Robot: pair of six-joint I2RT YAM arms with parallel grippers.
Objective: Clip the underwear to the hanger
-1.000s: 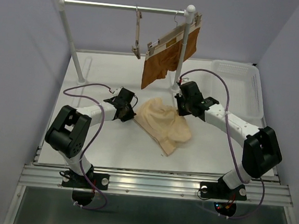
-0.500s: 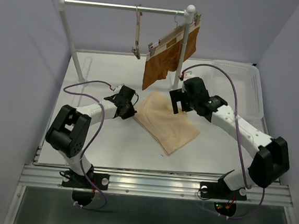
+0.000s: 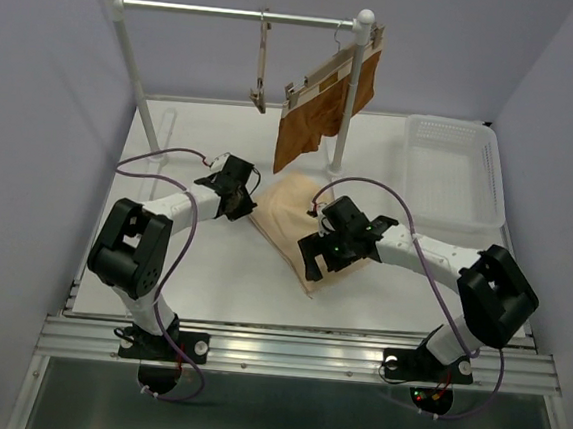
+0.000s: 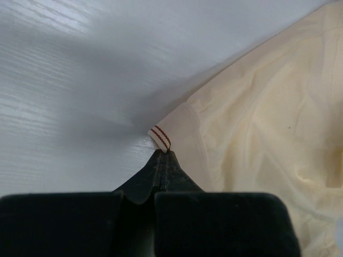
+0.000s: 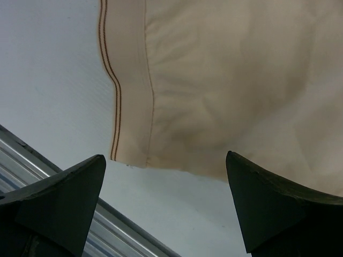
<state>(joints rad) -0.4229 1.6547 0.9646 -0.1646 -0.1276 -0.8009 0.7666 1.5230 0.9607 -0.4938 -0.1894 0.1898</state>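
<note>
Pinning one waistband corner, the left pincer point(image 4: 162, 154) is clamped shut on the underwear point(image 3: 288, 215), which lies spread flat at the middle of the desk point(image 3: 191, 271), probably as an anchor. The right pincer point(image 5: 165, 160), jaws spread wide and gripping nothing, hovers over the cloth's 5 o'clock corner, seemingly lining up a second hold. The hanger point(image 3: 263, 72) hangs bare on the rail point(image 3: 204, 11) at 12 o'clock, awaiting the garment.

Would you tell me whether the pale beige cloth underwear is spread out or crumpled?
Spread out: the underwear lies nearly flat on the white table, its striped waistband straight, with only slight wrinkles.
</note>
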